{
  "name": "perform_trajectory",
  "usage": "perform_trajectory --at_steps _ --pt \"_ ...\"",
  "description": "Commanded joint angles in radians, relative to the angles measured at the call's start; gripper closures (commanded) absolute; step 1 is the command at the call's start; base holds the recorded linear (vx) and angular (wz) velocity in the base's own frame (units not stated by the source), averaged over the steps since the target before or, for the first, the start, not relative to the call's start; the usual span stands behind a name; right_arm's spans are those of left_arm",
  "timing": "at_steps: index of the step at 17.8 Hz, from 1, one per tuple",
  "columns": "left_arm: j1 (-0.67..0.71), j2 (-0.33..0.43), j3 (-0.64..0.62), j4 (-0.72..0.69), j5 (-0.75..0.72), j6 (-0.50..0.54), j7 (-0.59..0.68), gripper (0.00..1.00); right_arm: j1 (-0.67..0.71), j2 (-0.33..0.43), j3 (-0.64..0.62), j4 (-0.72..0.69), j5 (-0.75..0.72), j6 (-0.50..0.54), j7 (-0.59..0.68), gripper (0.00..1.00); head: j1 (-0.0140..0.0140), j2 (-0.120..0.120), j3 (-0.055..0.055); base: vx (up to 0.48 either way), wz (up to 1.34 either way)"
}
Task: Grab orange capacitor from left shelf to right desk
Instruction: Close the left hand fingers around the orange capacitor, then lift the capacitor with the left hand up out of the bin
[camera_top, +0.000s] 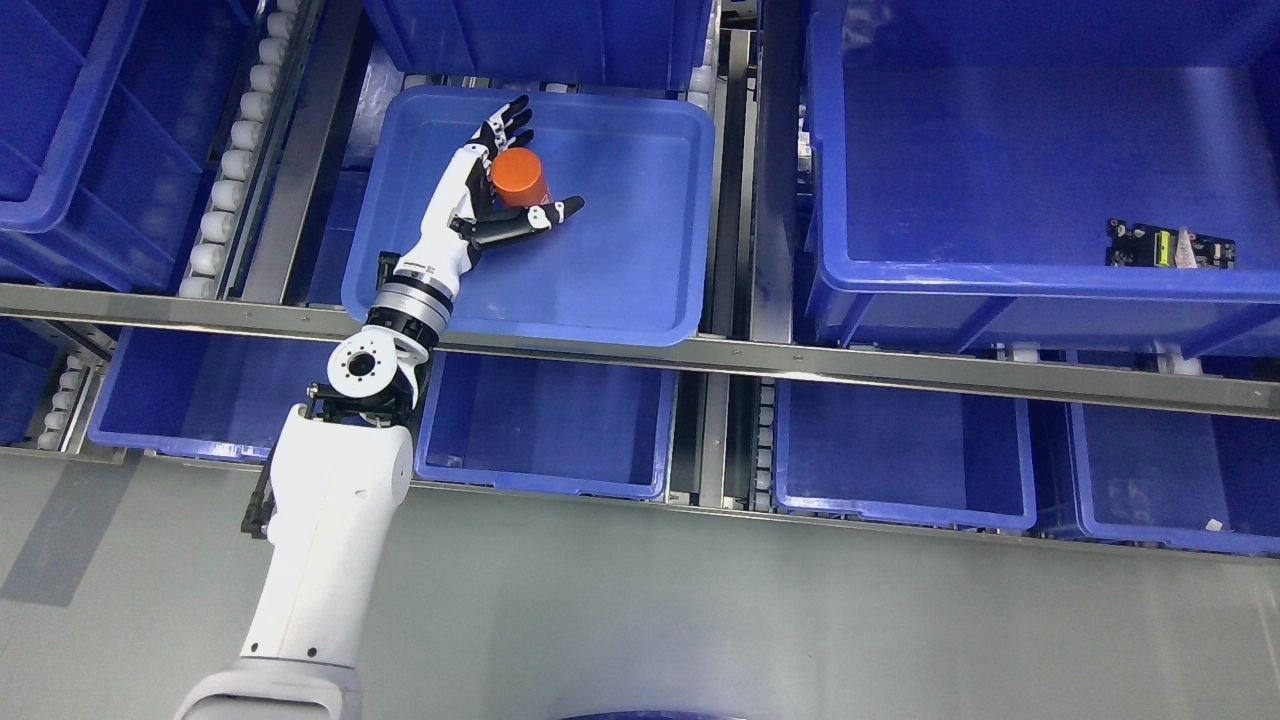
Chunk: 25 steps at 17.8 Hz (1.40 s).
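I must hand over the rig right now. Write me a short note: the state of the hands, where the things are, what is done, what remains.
Left hand: reached into the shallow blue tray on the shelf, fingers open around the orange capacitor, not clearly closed on it.
Right hand: not in view.
Capacitor is in the tray, against the palm.
Done: the reach.
Left: close the grasp, lift, carry to the right desk, which this view does not show.
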Motion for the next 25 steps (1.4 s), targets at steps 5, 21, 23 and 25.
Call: perform_trajectory --at_steps 5,21,23,25 --pt "-0.013 0.017 0.021 0.115 -0.006 -0.089 -0.048 0.59 0.023 -0.017 -0.011 -0.017 0.006 -0.001 0.000 0.00 0.0000 0.000 0.000 0.000 0.00" --pt "0.103 0.017 0.022 -0.261 0.299 -0.287 -0.126 0.99 0.022 -0.017 -0.011 -0.017 0.006 -0.001 0.000 0.00 0.0000 0.000 0.000 0.000 0.00" --pt "0.175 0.017 -0.010 -0.316 0.302 -0.417 -0.126 0.98 0.022 -0.017 -0.011 -0.017 0.008 -0.001 0.000 0.00 0.0000 0.000 0.000 0.000 0.00" --pt "0.244 0.017 -0.057 -0.338 0.301 -0.534 -0.126 0.98 0.023 -0.017 -0.011 -0.017 0.006 -0.001 0.000 0.00 0.0000 0.000 0.000 0.000 0.00"
